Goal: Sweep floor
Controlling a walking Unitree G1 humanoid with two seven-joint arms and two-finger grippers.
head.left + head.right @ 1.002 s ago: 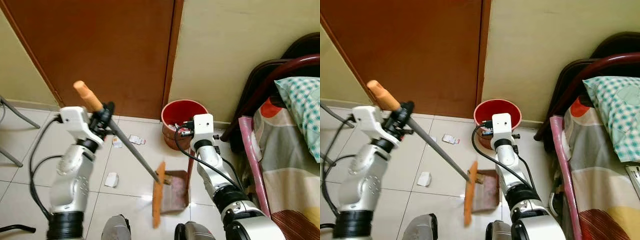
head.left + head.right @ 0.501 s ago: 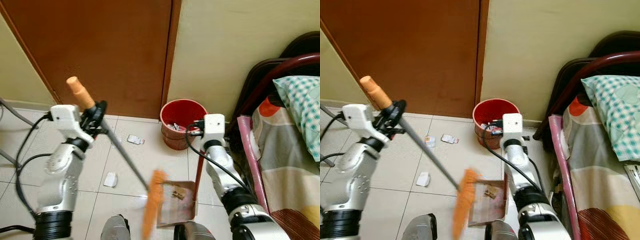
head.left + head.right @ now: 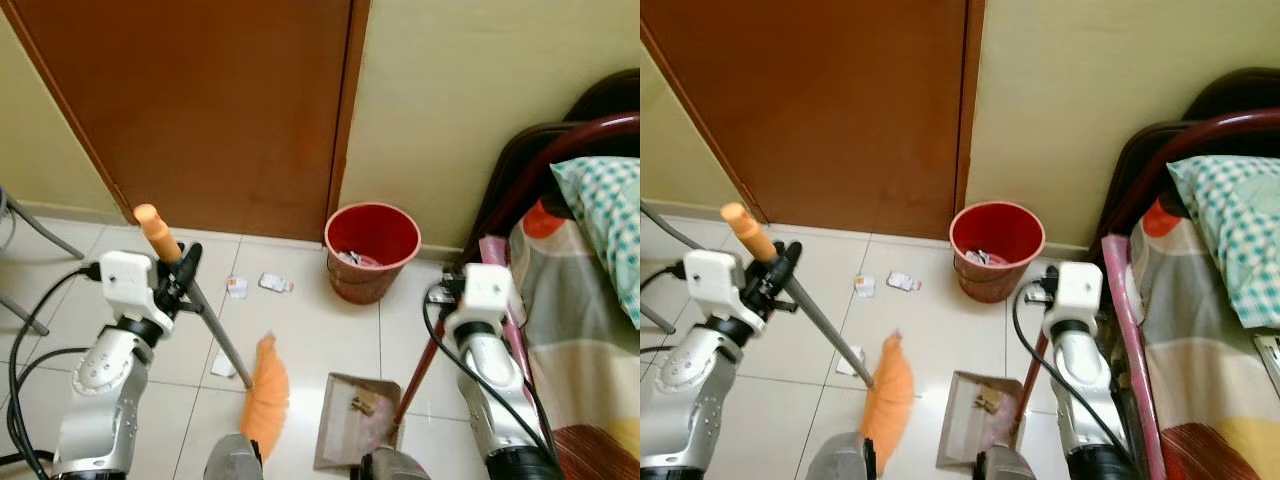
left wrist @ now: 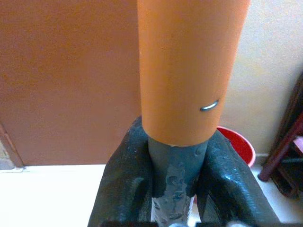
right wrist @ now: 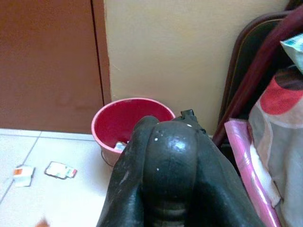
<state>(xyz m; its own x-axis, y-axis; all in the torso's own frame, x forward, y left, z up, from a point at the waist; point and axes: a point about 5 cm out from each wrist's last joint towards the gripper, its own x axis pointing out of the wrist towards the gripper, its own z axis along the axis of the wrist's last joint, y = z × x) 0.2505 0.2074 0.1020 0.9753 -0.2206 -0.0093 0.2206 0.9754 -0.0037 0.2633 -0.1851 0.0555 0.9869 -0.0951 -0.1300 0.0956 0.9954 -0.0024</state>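
My left gripper is shut on the broom's grey shaft, just below its orange grip. The orange broom head hangs low over the tiles, to the left of the grey dustpan. Some debris lies in the pan. The pan's dark red handle rises to my right gripper, which is shut on it. Paper scraps lie on the floor by the door, and one more scrap sits beside the broom shaft.
A red bin holding rubbish stands against the wall beyond the dustpan. A brown door is behind. A bed with a checked pillow and a dark frame borders the right. A chair leg reaches in at left.
The broom head has swung left, away from the dustpan. The right arm has drawn the dustpan back and to the right. The camera view has hardly shifted.
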